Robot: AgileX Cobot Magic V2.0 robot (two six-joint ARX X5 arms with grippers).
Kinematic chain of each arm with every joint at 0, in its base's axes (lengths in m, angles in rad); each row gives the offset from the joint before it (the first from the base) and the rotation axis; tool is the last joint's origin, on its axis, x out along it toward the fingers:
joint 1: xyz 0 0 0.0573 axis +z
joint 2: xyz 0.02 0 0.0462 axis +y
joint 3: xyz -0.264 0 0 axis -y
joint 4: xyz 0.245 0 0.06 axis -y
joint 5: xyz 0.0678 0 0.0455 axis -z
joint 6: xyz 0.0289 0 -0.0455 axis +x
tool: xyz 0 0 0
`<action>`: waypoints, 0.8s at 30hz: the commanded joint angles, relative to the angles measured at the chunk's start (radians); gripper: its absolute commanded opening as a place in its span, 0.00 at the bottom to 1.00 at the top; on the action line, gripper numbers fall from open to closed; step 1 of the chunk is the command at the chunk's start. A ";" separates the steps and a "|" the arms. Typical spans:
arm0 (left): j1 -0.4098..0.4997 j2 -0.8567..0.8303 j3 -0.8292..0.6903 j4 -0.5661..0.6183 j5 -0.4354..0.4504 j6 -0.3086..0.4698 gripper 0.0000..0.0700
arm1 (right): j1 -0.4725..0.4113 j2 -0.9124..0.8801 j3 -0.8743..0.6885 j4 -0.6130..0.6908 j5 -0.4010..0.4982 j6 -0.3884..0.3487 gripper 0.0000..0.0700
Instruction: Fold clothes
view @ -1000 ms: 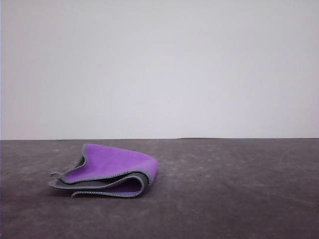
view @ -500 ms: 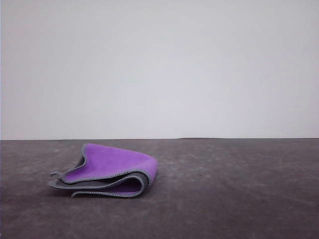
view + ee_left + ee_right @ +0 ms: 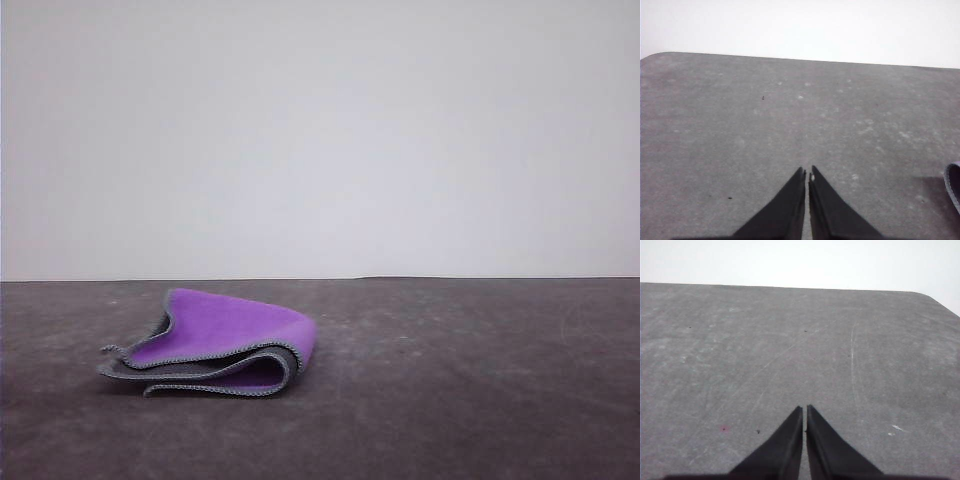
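Both hands [image 3: 807, 175] [image 3: 804, 410] closed, empty

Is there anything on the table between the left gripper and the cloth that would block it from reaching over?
Nothing visible does. In the left wrist view the left gripper is shut over bare grey table, and an edge of the cloth peeks in at the side with only open tabletop between them. The front view shows the cloth lying alone.

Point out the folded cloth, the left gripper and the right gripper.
folded cloth [image 3: 225, 325], front view, on its purple top face.
left gripper [image 3: 807, 176], left wrist view, between its closed fingertips.
right gripper [image 3: 804, 411], right wrist view, between its closed fingertips.
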 commanded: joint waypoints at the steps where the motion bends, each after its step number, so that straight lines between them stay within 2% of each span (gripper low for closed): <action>1: 0.001 -0.001 -0.020 0.009 -0.002 0.008 0.00 | -0.001 0.001 -0.004 0.009 0.000 0.011 0.02; 24: 0.001 -0.001 -0.020 0.009 -0.002 0.008 0.00 | -0.001 0.001 -0.004 0.009 0.000 0.011 0.02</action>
